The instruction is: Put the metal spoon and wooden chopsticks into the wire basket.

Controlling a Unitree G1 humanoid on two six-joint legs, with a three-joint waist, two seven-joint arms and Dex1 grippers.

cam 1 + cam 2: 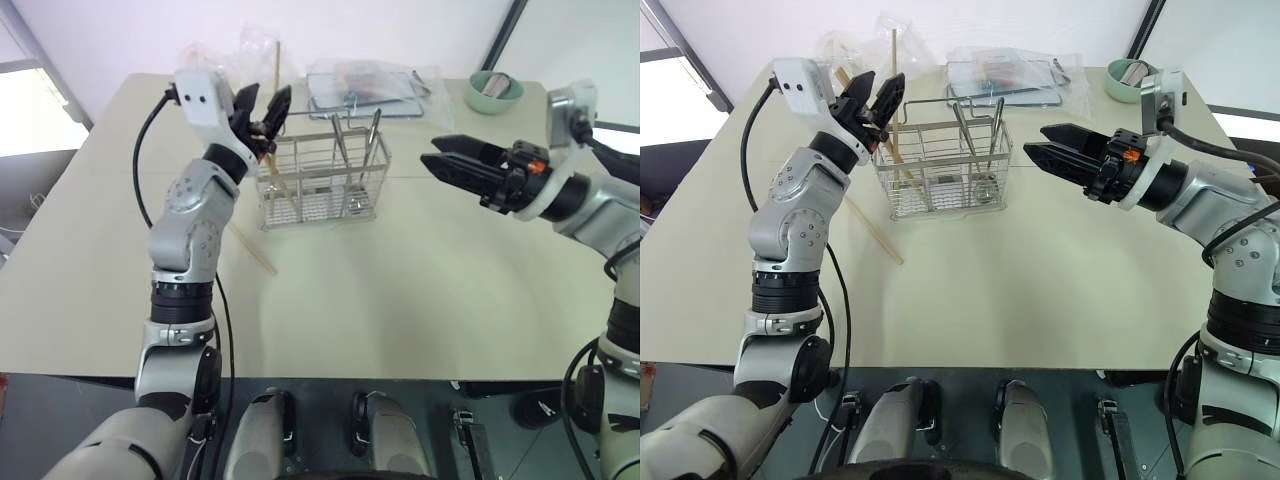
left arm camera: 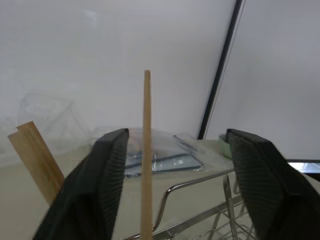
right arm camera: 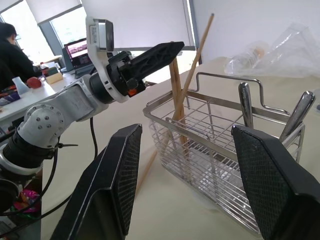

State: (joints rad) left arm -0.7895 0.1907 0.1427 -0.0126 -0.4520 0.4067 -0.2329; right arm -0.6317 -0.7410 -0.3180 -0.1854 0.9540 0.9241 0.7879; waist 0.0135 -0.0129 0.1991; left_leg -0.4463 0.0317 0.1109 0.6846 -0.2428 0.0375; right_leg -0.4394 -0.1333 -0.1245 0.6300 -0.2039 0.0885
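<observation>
The wire basket (image 1: 318, 185) stands at mid-table. One pale wooden chopstick (image 2: 146, 150) stands upright in its left end, rising between the fingers of my left gripper (image 1: 268, 96), which is open and not touching it. A second stick (image 3: 175, 90) leans beside it in the basket. Another chopstick (image 1: 252, 249) lies flat on the table left of the basket, partly behind my left arm. In the basket's right end stands the metal spoon (image 1: 995, 125), next to a second shiny handle (image 1: 962, 125). My right gripper (image 1: 432, 152) hovers open to the right of the basket, pointing at it.
Flat grey-blue items wrapped in clear plastic (image 1: 360, 88) lie behind the basket. A pale green bowl (image 1: 495, 92) sits at the back right, and crumpled plastic bags (image 1: 235, 45) at the back left. A person (image 3: 11, 57) sits at a desk beyond the table.
</observation>
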